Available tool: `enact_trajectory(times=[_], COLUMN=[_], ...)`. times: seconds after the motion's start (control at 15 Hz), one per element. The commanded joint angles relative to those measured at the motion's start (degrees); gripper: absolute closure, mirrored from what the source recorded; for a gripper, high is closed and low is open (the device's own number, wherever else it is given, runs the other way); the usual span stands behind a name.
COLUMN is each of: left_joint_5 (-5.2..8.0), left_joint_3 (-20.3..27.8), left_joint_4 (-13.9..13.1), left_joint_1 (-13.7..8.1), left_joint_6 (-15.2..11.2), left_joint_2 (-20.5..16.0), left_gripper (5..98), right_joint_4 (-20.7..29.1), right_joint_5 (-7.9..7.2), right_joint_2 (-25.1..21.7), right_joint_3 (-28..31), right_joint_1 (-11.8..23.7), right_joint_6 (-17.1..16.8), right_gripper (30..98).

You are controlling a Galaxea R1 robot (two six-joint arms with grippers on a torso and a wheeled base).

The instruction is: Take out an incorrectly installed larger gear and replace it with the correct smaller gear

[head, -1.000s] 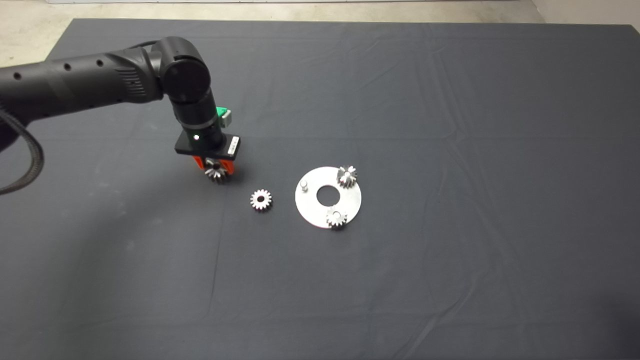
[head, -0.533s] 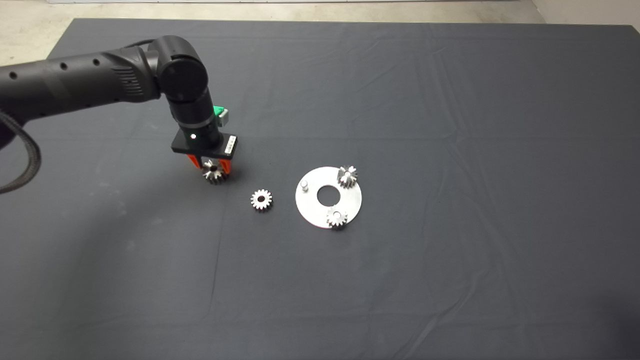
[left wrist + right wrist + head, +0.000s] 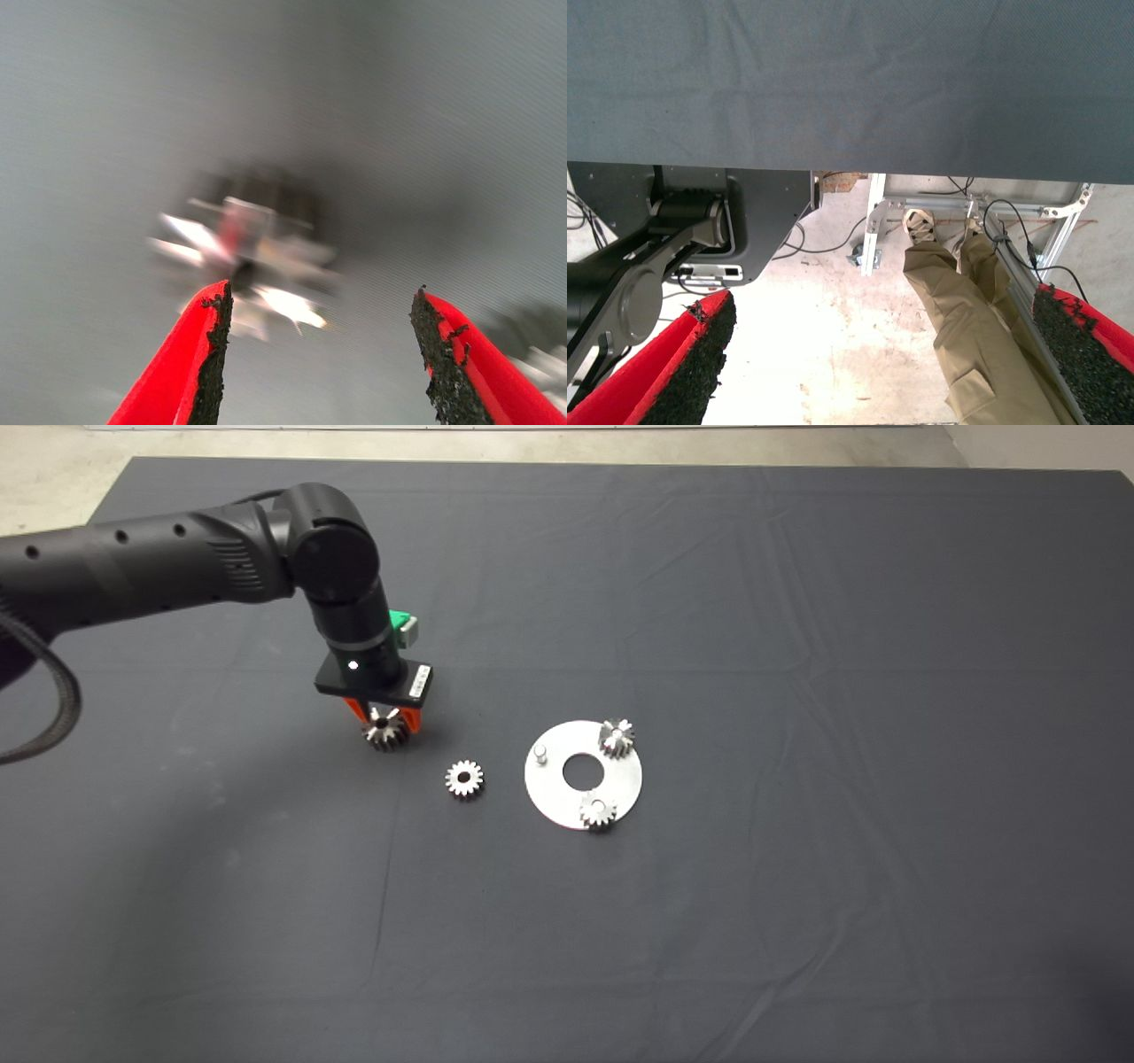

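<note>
In the left wrist view the larger gear is smeared by blur; its teeth cannot be counted, nor whether it rests on the counter. From above, the wrist plate hides part of that gear and most of the left gripper. The left arm runs off the frame's edge. A person's legs are cut off.

head cam overhead, facing mat; left wrist cam close above same mat; right wrist cam faces floor.
</note>
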Motion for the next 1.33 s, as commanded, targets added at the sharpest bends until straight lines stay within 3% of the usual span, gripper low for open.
enact_trajectory(times=[0.0,0.33,0.87,1.0,1.27], left_joint_5=[0.74,0.74,0.74,0.74,0.47], left_joint_3=[2.3,7.2,14.6,15.6,15.5], left_joint_4=[-5.4,-6.8,-6.1,-5.8,-1.8], left_joint_1=[-3.4,-4.4,-4.0,-3.8,0.3], left_joint_6=[-2.1,-5.1,-12.9,-13.3,-13.4], left_joint_2=[1.6,1.1,0.8,1.1,1.1], left_gripper=[54.1,54.1,54.1,50.8,44.7], right_joint_4=[1.9,1.9,2.0,2.0,2.0], right_joint_5=[-0.46,-0.37,-0.46,-0.46,-0.37], right_joint_2=[-0.4,-0.3,-0.6,-0.6,-0.5], right_joint_3=[0.1,0.1,0.2,0.2,0.2], right_joint_1=[0.3,0.3,0.3,0.3,0.3], right_joint_6=[0.3,0.3,0.3,0.3,0.3], right_gripper=[39.9,39.9,39.9,39.9,39.9])
